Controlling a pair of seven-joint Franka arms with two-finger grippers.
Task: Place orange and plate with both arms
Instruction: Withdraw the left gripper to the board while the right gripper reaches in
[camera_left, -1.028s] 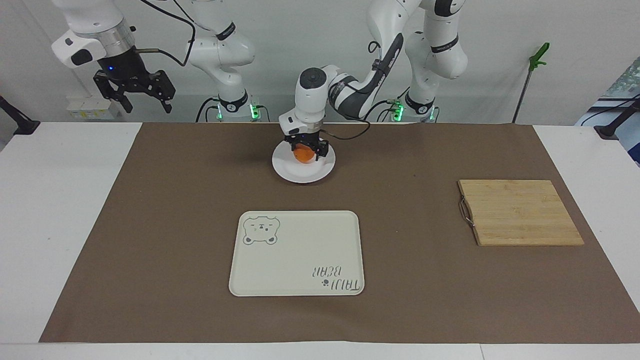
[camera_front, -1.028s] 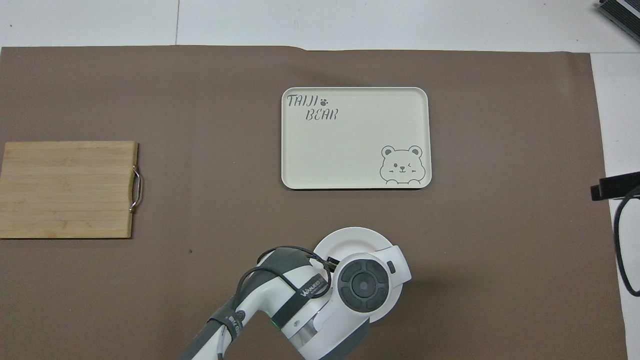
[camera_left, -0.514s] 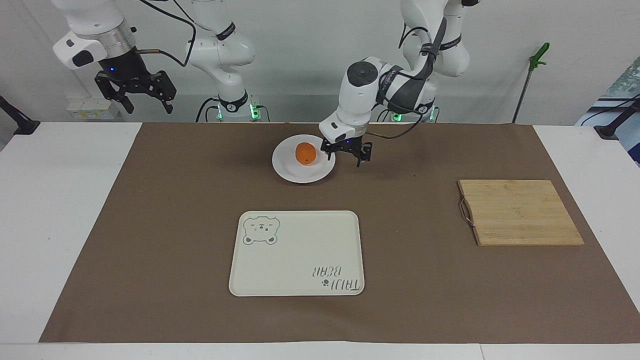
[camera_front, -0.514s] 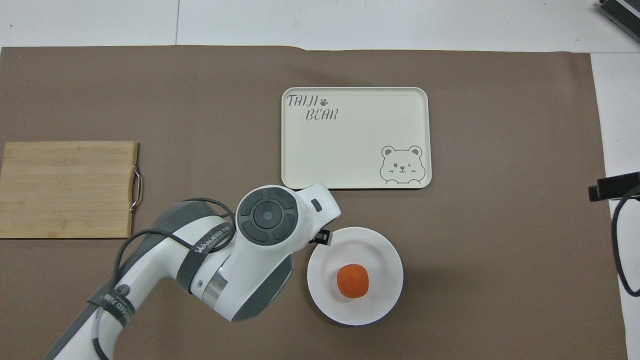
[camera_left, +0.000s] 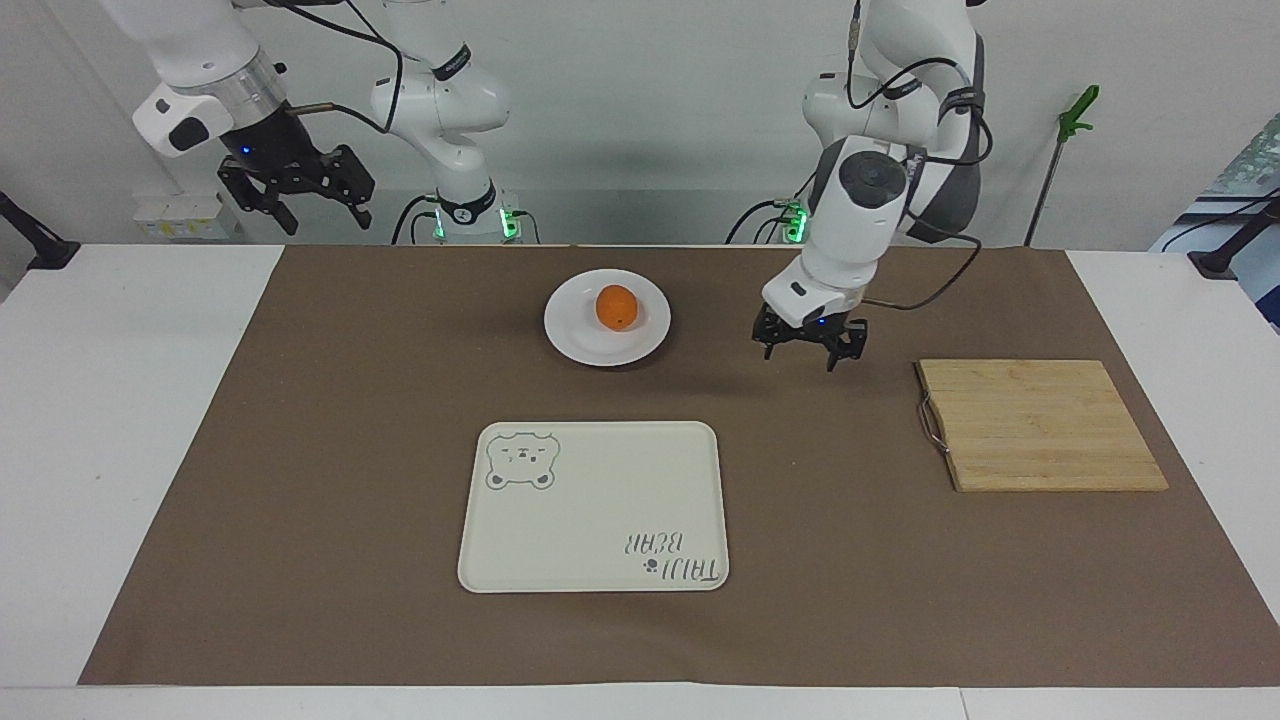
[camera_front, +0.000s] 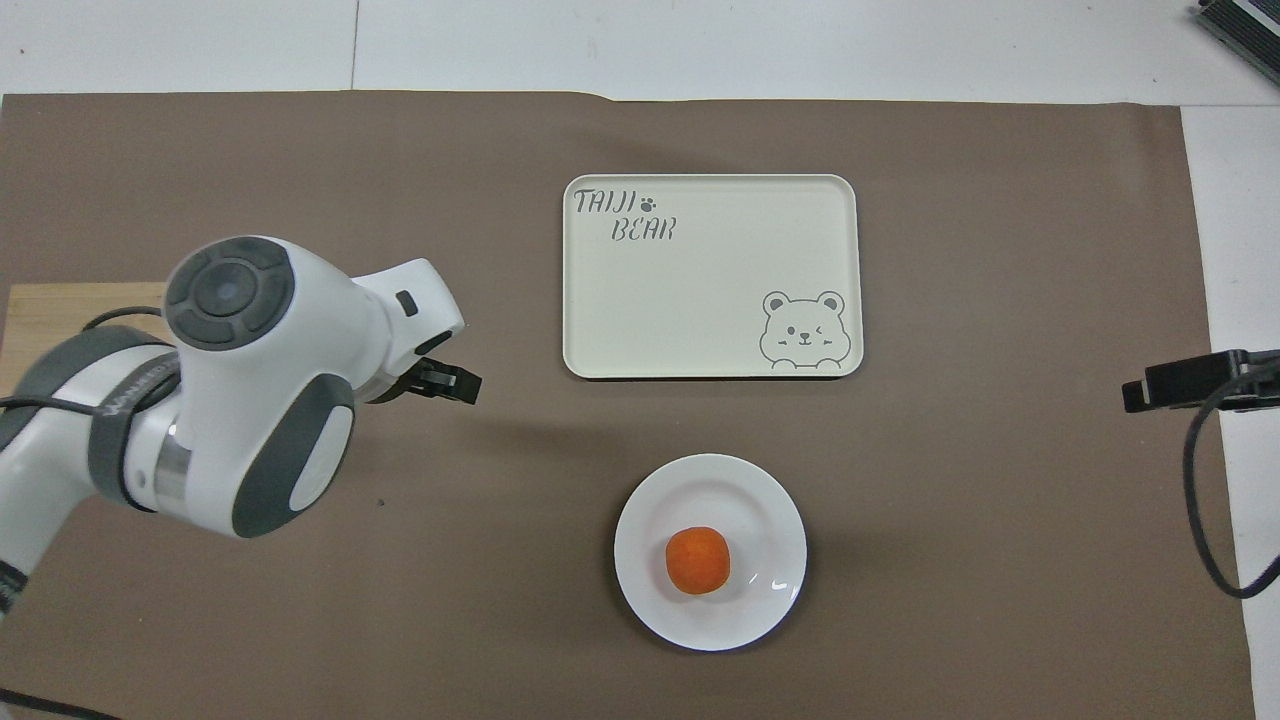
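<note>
Both jaws stand apart and hold nothing. Left gripper (camera_left: 808, 350) hangs over the brown mat (camera_left: 350, 450), between the plate (camera_left: 575, 340) and the wooden cutting board (camera_left: 1040, 425). Right gripper (camera_left: 300, 200) is raised at the right arm's end of the table, where that arm has begun to move inward. On the plate lies the orange (camera_left: 616, 307), near its centre, and from the plate the cream tray (camera_front: 710, 320) is at 12 o'clock in the overhead view, farther from the robots.

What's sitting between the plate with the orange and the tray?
Nothing visible. Only bare brown mat lies between the plate, which holds the orange, and the tray. The left gripper is open, off to one side.
</note>
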